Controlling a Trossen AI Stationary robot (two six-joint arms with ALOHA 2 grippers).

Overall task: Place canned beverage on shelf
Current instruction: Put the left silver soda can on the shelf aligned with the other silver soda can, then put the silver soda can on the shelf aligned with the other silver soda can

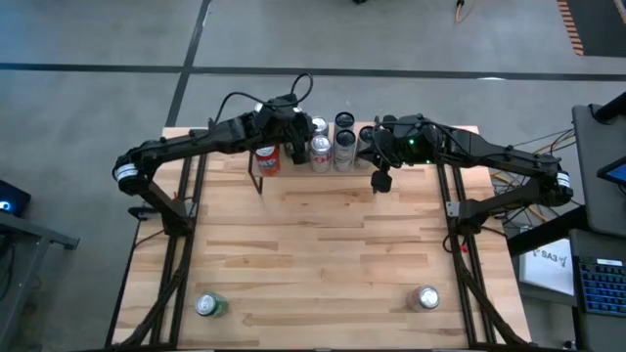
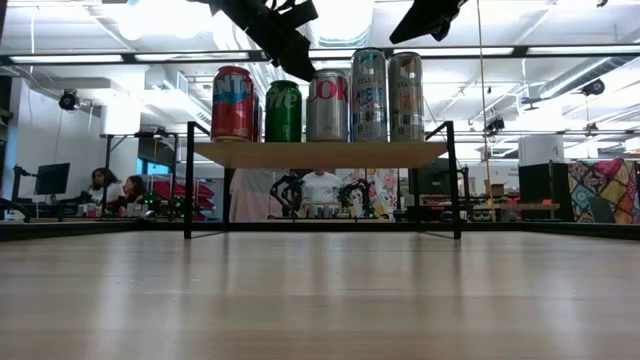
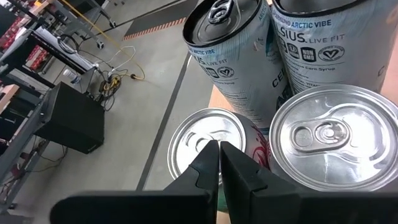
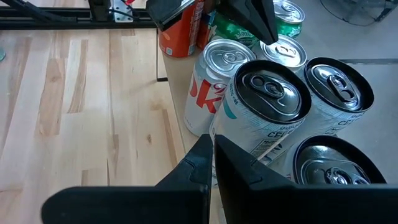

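At the lower left of the high view a green aluminium can lies on the large pale plank tabletop, far from everything else. Above it, the left arm reaches in from the left edge toward the top centre, where its left gripper hangs with fingers clenched together and nothing between them, over the cans on the small raised light-wood shelf on thin black legs. In the low view that shelf sits at mid-frame and carries a row of upright cans: a red can at its left end, then a green can, a silver can with red lettering and two taller silver-and-blue cans, standing close side by side. To the right of the row in the high view, the right gripper is likewise pressed closed and empty, poised over the shelf's right end. At the lower right, a silver aluminium can sits alone on the tabletop.
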